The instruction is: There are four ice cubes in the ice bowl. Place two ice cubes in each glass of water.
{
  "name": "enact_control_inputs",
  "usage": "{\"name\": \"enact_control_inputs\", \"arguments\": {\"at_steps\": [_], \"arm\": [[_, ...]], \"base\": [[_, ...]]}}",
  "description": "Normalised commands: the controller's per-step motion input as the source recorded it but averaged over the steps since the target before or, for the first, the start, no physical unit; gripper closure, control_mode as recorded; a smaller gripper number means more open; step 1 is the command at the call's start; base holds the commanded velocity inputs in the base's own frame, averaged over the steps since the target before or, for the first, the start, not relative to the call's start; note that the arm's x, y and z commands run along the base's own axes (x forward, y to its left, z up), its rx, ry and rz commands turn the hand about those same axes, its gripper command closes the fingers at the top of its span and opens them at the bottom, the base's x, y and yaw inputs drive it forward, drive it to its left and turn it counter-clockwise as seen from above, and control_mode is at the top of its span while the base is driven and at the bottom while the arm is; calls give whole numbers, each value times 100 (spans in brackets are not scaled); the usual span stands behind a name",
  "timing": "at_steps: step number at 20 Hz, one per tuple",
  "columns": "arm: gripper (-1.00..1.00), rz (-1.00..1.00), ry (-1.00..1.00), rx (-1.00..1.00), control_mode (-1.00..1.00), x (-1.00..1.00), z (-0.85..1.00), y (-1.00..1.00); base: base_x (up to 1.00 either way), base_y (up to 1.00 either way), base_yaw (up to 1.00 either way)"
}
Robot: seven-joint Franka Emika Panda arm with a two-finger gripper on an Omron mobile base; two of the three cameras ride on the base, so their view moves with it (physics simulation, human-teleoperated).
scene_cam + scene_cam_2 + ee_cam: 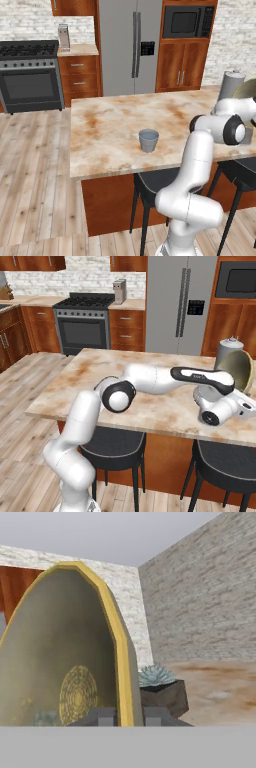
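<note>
Bowl point(60, 662) stands tipped on edge, my gripper point(126, 714) pinching its rim — stiff, light, slippery I reckon; glass point(148, 140) sits well apart.

Before me, a marble-topped bench point(110, 125) spans the kitchen; behind it stand a steel refrigerator point(129, 45), a black range point(29, 75), a built-in microwave point(187, 21), and a potted succulent point(159, 688) nearby.

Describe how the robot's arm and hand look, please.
The arm is glossy white, made of rounded tubular segments with dark grey or black joint caps and bands. In the right base view, one forearm segment carries a long black strip with small pale lettering. The hand ends in two small, blocky dark grey fingers.
</note>
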Motion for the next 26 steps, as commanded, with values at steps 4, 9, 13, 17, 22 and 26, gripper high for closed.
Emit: {"name": "enact_control_inputs", "arguments": {"at_steps": [4,9,13,17,22,26], "arm": [[100,4,0,0,-100,0,23,-52],[100,4,-8,0,-100,2,27,-9],[100,3,-14,-1,-100,0,35,0],[100,4,-3,-1,-100,2,3,0],[100,5,0,-7,-100,0,-4,0],[100,2,-1,-4,-100,0,-1,0]], "base": [[0,0,0],[0,0,0],[0,0,0],[0,0,0],[0,0,0],[0,0,0]]}}
